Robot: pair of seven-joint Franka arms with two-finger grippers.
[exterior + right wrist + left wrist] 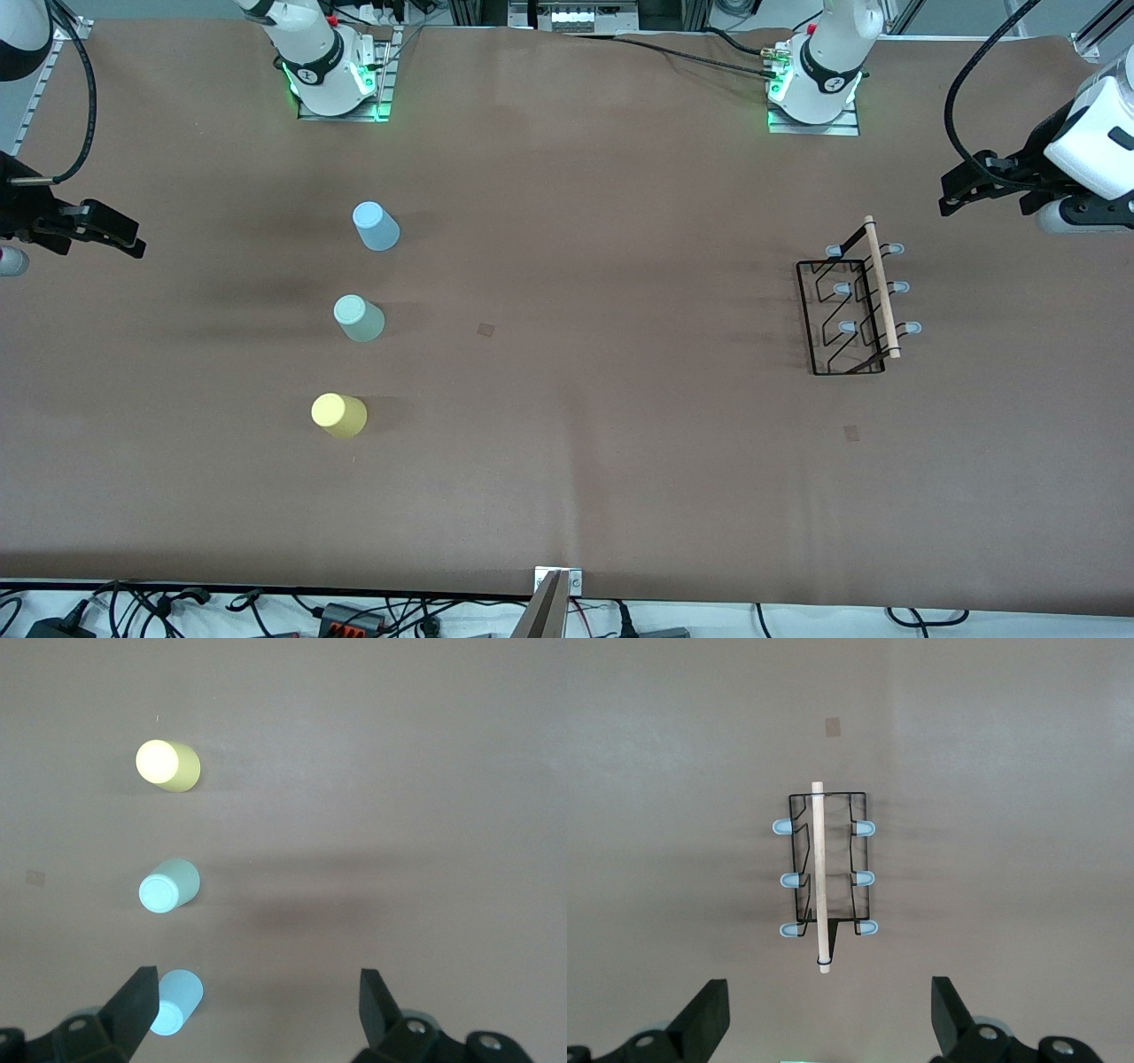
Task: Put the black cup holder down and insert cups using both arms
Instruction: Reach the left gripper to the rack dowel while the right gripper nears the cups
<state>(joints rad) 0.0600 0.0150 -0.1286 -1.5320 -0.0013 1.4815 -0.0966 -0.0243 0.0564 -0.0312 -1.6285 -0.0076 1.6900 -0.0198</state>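
Note:
The black cup holder (882, 292) stands on the brown table toward the left arm's end, its wooden rod on top and pale-capped pegs at both sides. It also shows in the left wrist view (820, 877). My left gripper (950, 197) is open and empty, up in the air beside the holder; its own view shows the gap (828, 1019). Three cups stand closed end up in a row toward the right arm's end: light blue (376, 226), pale green (359, 319), yellow (338, 415). My right gripper (133, 241) is open and empty (257, 1005), apart from the cups.
The arm bases (337, 80) (815, 84) stand at the table's farthest edge. Two small dark square marks (485, 329) (851, 432) lie on the cloth. A metal bracket (556, 594) and cables run along the nearest edge.

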